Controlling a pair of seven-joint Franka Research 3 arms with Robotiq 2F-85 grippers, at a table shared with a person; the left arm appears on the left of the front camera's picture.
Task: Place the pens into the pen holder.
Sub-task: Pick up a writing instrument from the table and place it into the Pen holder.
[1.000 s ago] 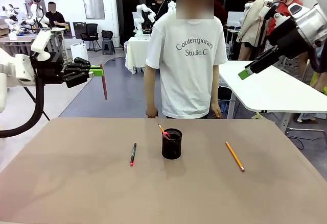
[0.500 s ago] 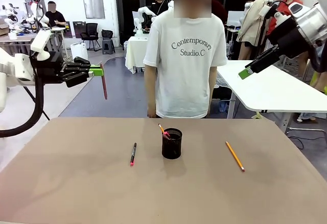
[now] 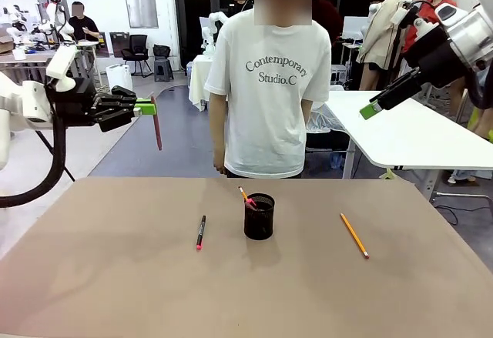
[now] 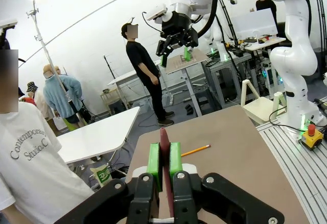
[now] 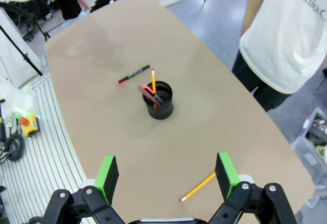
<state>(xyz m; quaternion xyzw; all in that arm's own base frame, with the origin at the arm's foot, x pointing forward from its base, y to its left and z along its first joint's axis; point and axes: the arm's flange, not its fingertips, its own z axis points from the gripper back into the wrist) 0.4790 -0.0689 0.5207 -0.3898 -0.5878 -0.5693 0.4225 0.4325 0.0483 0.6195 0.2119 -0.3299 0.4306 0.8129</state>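
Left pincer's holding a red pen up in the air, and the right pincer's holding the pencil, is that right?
No. The right pincer is open and empty; the pencil lies on the table, as the right wrist view shows. The left pincer does hold a red pen up in the air.

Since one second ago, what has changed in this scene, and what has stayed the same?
The person has stepped a little toward the robot's left. Nothing was taken or let go. The left claw stays shut on the pinkish-red pen, raised at the left; the right claw stays open and raised. The black pen, the pencil and the pen holder lie where they were.
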